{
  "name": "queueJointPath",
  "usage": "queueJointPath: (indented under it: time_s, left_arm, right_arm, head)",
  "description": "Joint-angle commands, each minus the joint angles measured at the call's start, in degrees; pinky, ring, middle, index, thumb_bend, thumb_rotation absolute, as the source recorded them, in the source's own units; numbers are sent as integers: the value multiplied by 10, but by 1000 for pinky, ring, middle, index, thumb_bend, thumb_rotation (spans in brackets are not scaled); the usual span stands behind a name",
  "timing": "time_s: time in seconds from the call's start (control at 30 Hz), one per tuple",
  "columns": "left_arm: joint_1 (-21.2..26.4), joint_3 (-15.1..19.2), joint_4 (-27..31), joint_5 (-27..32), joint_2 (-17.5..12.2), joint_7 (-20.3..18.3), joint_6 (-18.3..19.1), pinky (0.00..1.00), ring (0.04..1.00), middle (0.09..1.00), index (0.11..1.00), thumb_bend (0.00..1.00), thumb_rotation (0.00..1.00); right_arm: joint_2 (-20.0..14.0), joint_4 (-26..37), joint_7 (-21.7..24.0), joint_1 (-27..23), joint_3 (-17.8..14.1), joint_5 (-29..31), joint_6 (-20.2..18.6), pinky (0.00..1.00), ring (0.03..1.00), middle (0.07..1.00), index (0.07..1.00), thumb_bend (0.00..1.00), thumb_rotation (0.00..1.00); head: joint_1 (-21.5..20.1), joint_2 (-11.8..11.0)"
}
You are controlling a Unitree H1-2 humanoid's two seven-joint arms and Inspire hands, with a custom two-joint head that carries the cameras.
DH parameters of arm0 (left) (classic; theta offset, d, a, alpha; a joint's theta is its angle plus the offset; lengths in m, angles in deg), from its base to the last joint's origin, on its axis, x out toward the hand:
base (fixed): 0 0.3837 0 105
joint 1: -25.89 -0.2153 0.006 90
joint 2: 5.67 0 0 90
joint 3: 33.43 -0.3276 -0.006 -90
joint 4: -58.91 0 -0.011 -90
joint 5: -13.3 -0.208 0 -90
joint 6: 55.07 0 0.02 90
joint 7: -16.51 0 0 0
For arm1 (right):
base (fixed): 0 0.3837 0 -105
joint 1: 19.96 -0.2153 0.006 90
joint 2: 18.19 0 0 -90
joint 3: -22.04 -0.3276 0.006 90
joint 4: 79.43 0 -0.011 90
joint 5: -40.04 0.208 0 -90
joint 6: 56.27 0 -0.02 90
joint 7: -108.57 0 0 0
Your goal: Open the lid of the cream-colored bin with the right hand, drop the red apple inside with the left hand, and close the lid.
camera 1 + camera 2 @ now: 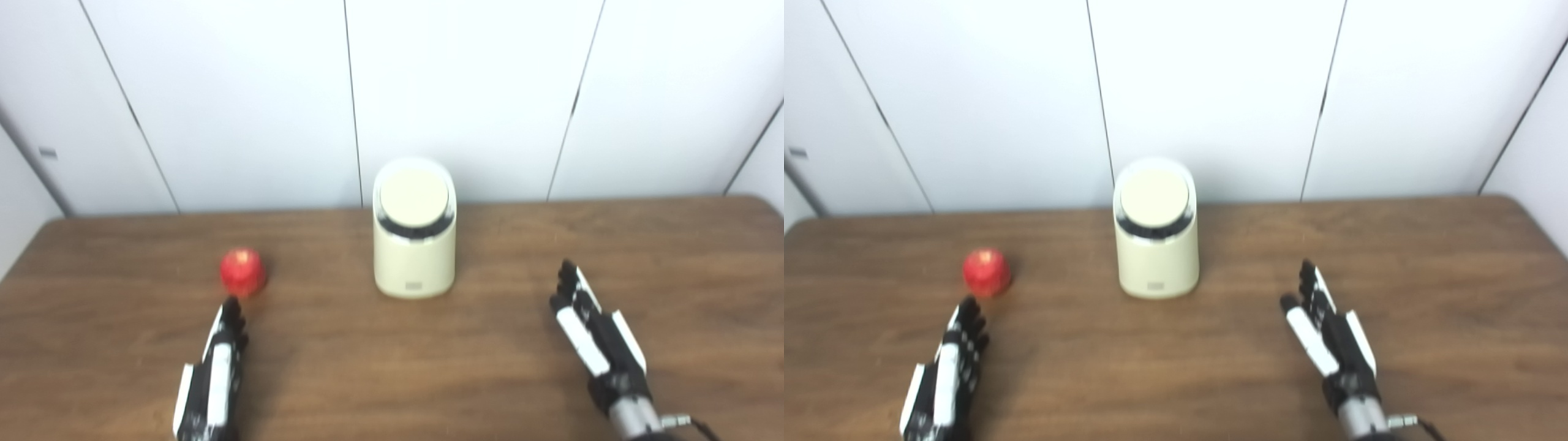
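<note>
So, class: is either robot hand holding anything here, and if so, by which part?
Nothing is held. The left hand is open, just short of the round red apple; the right hand is open, apart from the cream-colored cylindrical bin.

Bright, even light; soft overall blur

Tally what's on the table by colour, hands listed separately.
Red: 1, the apple
Cream: 1, the bin, lid shut
Black and white: 2, the left hand and the right hand, both open and holding nothing
Total: 4
</note>
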Motion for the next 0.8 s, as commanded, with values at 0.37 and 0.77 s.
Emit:
queueJointPath:
  time_s: [0.37, 0.77]
  left_arm:
    - [1, -11, -20, -4, 4, -5, -32, 1000, 1000, 1000, 1000, 481, 960]
    - [1, -17, -21, -2, 9, -3, -35, 1000, 1000, 1000, 1000, 426, 960]
  right_arm:
    - [2, -31, -13, -155, 19, -37, 6, 973, 987, 980, 978, 777, 594]
    - [-5, -102, -21, -288, 59, -117, -11, 973, 985, 974, 971, 926, 419]
  head:
    - [-1, -19]
    - [-1, -23]
